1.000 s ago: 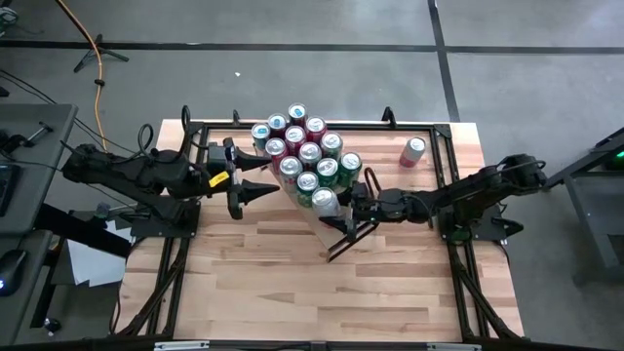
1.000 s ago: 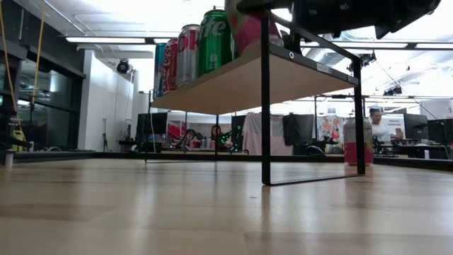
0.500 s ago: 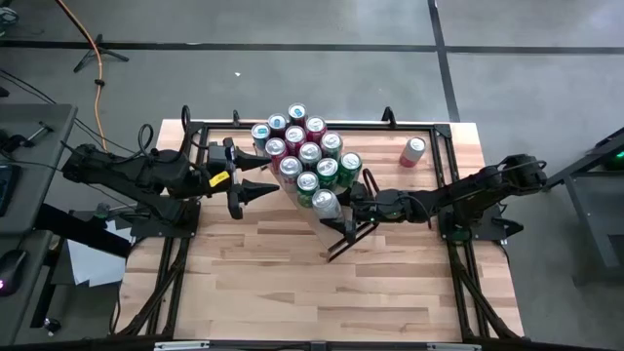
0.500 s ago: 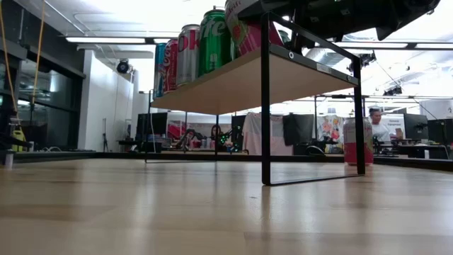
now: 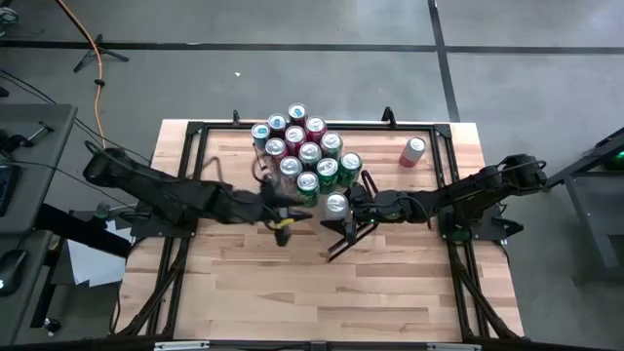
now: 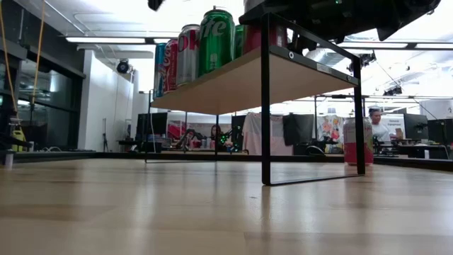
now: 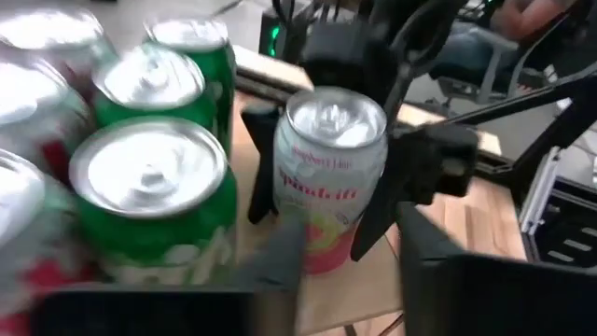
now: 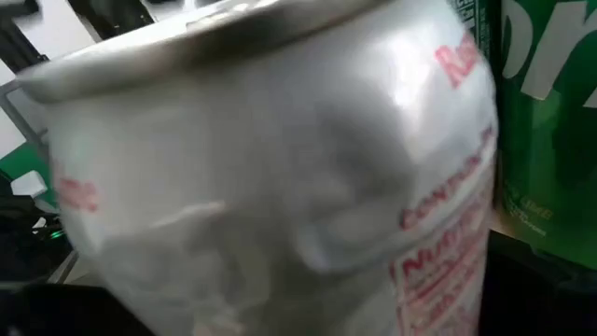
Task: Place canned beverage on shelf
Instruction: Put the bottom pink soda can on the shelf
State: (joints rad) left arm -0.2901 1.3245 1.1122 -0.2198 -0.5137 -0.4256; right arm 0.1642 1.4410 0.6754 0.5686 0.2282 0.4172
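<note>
The left arm has swung in from the bench's left side, and its left gripper [image 5: 284,216] now sits just beside the pink can [image 5: 336,205] at the near end of the shelf [image 6: 233,83]; I cannot tell how far its fingers are spread. The right gripper [image 5: 348,207] has widened a little and brackets that can, fingers spread either side of it. The can, tilted earlier, stands upright on the shelf's near end, in front of the cluster of cans [image 5: 300,151]. Only the left wrist view shows the can's pink label and the right gripper's fingers flanking it. The low and left wrist views show a person seated in the room beyond. A lone pink can [image 5: 413,151] stands near the bench's far right corner.
</note>
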